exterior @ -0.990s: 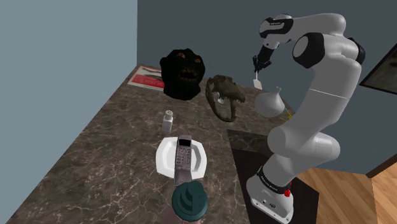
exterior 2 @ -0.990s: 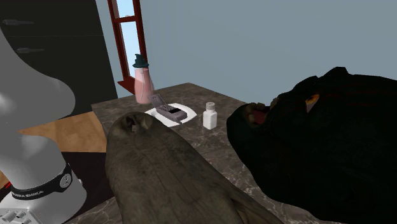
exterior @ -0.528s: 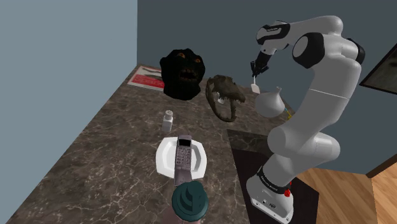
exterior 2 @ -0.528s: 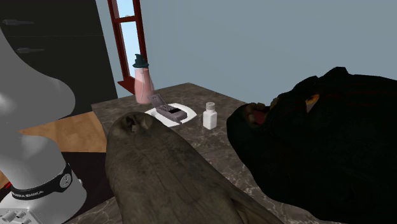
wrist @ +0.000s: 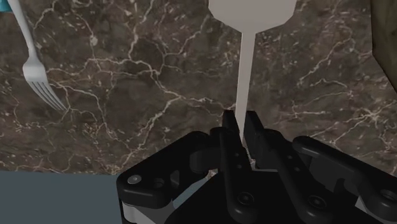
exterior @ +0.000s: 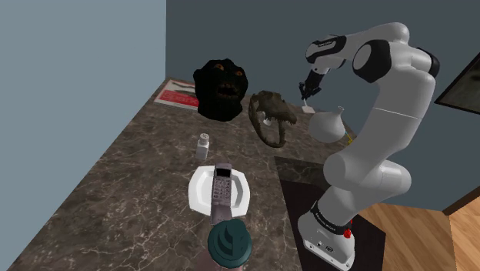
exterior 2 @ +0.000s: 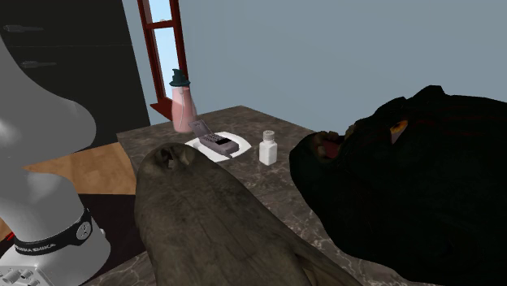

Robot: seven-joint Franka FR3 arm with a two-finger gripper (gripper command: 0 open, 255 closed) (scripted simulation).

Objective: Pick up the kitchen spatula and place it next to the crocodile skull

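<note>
**Gripper** (wrist: 240, 122): black fingers closed on the thin handle of the spatula. In the shoulder view it hangs over the far end of the counter. Against the frame a second ago, it sits a little lower and further toward the shoulder view's left, nearer the skull.

**Kitchen spatula** (wrist: 245, 63): white, held in the air with its handle between the fingertips and its blade pointing away from the hand, above the dark marble counter (exterior: 138, 177). It is not yet set down.

**Crocodile skull** (exterior: 271, 115): grey-brown, on the counter at the shoulder view's left of the gripper. Position unchanged.

**Other items, all unmoved:**
- black monster head (exterior: 219, 88), beside the skull
- white shaker (exterior: 203, 145)
- white plate (exterior: 198, 189) carrying a grey handset (exterior: 222, 189)
- pale round flask (exterior: 329, 125), close to the arm
- white fork (wrist: 39, 79), lying on the marble well apart from the spatula
</note>
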